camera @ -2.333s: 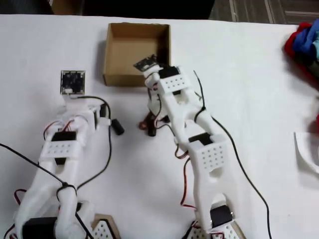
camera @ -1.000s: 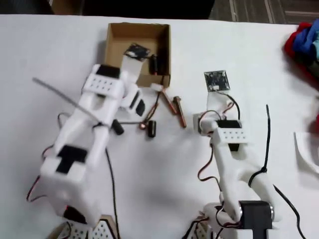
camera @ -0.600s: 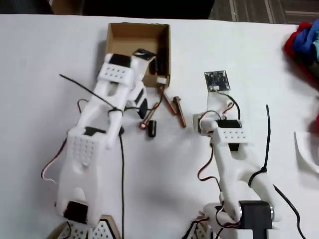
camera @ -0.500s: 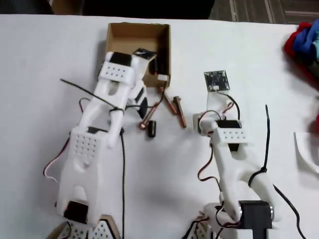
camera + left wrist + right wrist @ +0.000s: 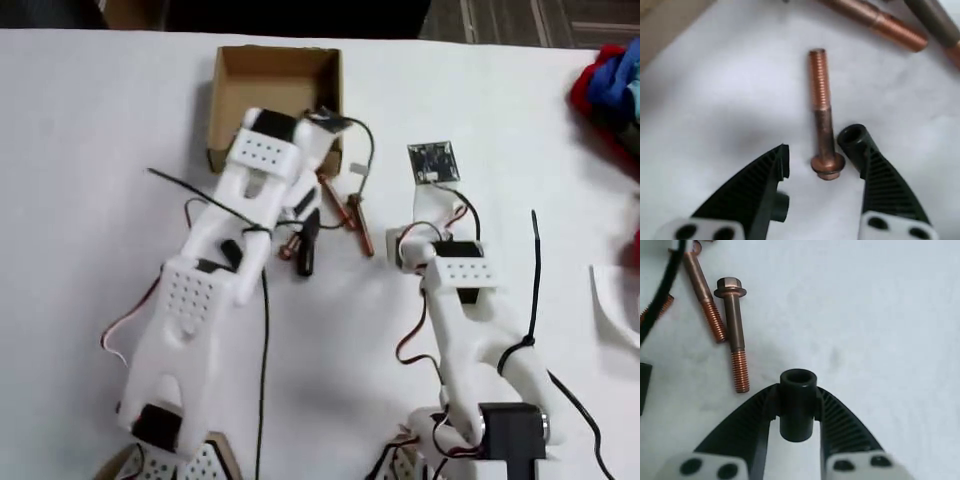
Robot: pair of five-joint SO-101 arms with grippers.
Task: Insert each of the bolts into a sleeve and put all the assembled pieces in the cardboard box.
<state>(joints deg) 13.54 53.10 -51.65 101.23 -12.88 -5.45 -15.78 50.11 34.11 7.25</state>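
Observation:
My left gripper (image 5: 820, 150) is open, low over the white table, with its fingers on either side of the head of a copper bolt (image 5: 819, 100). In the high view this gripper (image 5: 303, 228) is just off the near right corner of the cardboard box (image 5: 228, 95). A bolt (image 5: 290, 245) and a loose black sleeve (image 5: 303, 262) lie below it. My right gripper (image 5: 797, 392) is shut on an upright black sleeve (image 5: 797, 407), hollow end up. Two more bolts (image 5: 735, 330) lie side by side ahead of it, and show between the arms in the high view (image 5: 357, 225).
A pile of red and blue cloth (image 5: 610, 75) lies at the far right, with a white object (image 5: 615, 310) at the right edge. A black cable (image 5: 670, 270) trails across the bolts. Open tabletop lies right of the right arm (image 5: 465, 300).
The left arm has swung right from over the box rim to the bolts beside the box's near right corner. The right arm pulled back from the box earlier and has stayed still since.

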